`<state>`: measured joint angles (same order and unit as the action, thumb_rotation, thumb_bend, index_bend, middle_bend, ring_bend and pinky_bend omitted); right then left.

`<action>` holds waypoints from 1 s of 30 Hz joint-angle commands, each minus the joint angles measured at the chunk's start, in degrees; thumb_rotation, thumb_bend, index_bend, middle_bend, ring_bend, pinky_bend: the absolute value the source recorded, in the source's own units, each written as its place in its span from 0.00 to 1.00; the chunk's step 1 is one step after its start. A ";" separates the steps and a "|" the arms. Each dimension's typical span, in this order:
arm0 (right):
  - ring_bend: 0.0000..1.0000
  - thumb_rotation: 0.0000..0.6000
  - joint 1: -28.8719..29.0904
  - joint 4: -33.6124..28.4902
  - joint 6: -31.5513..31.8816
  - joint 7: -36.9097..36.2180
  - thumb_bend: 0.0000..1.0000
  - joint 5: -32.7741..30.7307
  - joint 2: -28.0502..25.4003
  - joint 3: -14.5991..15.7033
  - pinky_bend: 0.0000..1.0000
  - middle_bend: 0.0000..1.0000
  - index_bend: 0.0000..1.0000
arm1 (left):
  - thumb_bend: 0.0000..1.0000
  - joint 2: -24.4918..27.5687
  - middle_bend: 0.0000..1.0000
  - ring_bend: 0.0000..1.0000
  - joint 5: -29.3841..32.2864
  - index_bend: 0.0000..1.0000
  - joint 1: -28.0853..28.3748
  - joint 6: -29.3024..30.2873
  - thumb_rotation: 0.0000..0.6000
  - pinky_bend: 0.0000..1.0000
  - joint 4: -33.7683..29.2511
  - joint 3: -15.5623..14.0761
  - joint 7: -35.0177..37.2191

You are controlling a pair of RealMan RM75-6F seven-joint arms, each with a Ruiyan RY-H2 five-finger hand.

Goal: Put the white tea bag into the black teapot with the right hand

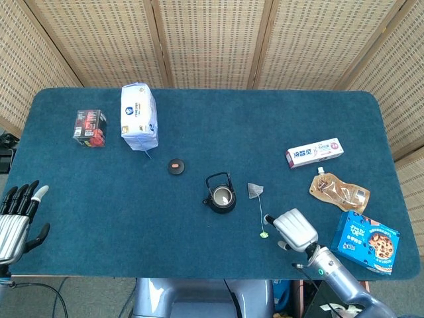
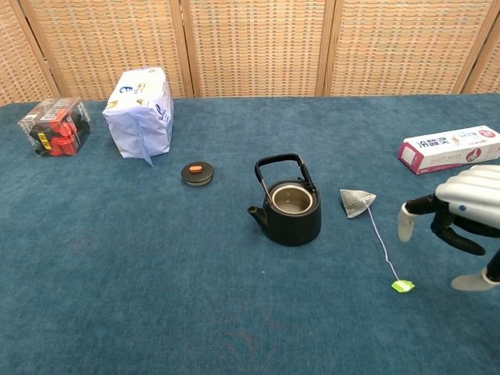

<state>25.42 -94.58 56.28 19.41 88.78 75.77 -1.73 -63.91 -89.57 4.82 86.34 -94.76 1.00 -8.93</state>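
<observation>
**Two hands in view, neither holding anything**

Right hand (image 1: 295, 228): lower right of the head view, knuckles up, fingers (image 2: 406, 221) apart and curved downward in the chest view. It holds nothing. It sits just right of the green tag (image 2: 402, 286) at the string's end; contact with the tag or string cannot be confirmed.

Left hand (image 1: 16, 218): lower left edge of the head view, fingers extended and spread, nothing in it, at the rim of the blue table (image 1: 99, 199).

White tea bag (image 2: 357, 202): lying on the cloth just right of the black teapot (image 2: 290, 207), at frame centre, not touching it. Its string runs down toward the lower right.

Containers: teapot upright, handle raised, lid off; the interior shows a pale metal rim with no tea bag inside. The teapot lid (image 2: 198, 173) lies to the upper left of the pot, apart from it.
</observation>
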 commanded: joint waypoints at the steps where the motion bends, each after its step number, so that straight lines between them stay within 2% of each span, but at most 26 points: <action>1: 0.89 1.00 0.74 0.85 -0.49 0.73 0.30 -0.29 1.13 0.08 0.96 0.88 0.43 | 0.41 -0.08 0.00 0.00 0.07 0.00 0.14 -0.06 1.00 0.00 0.10 0.14 0.07; 3: 0.89 0.98 1.16 1.26 -0.88 1.14 0.31 -0.50 1.74 0.19 0.96 0.88 0.44 | 0.41 -0.11 0.00 0.00 0.08 0.00 0.23 -0.22 1.00 0.00 0.19 0.13 0.07; 7: 0.89 0.79 1.81 2.24 -1.51 1.62 0.34 -1.10 2.92 0.26 0.96 0.88 0.46 | 0.41 -0.17 0.00 0.00 0.19 0.00 0.31 -0.40 1.00 0.00 0.40 0.11 0.11; 11: 0.89 0.68 2.47 3.62 -2.14 1.97 0.38 -2.03 4.11 0.25 0.97 0.89 0.47 | 0.41 -0.23 0.00 0.00 0.31 0.00 0.26 -0.45 1.00 0.00 0.67 0.02 0.23; 14: 0.90 0.65 2.79 4.23 -2.38 1.98 0.39 -2.68 4.61 0.28 0.97 0.89 0.48 | 0.41 -0.28 0.00 0.00 0.45 0.00 0.24 -0.49 1.00 0.00 0.82 0.01 0.36; 22: 0.90 0.65 3.28 6.20 -2.03 2.10 0.45 -3.72 6.14 0.62 0.97 0.89 0.50 | 0.41 -0.68 0.00 0.00 0.62 0.00 0.32 -0.68 1.00 0.00 1.39 -0.03 0.71; 23: 0.90 0.67 3.26 6.42 -1.81 2.07 0.45 -3.69 6.29 0.68 0.97 0.89 0.50 | 0.41 -0.71 0.00 0.00 0.63 0.00 0.31 -0.67 1.00 0.00 1.43 -0.04 0.72; 27: 0.90 0.84 3.23 7.16 -1.09 1.65 0.46 -3.45 6.83 0.97 0.97 0.89 0.50 | 0.41 -0.77 0.00 0.00 0.61 0.00 0.34 -0.71 1.00 0.00 1.53 -0.08 0.70; 30: 0.90 0.86 3.21 7.89 -0.62 1.36 0.47 -3.37 7.33 1.23 0.97 0.89 0.51 | 0.41 -0.80 0.00 0.00 0.60 0.00 0.38 -0.76 1.00 0.00 1.51 -0.12 0.72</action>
<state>28.63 -86.81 55.54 20.87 85.38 82.98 -0.58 -64.71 -88.98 5.20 85.58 -93.25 0.88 -8.21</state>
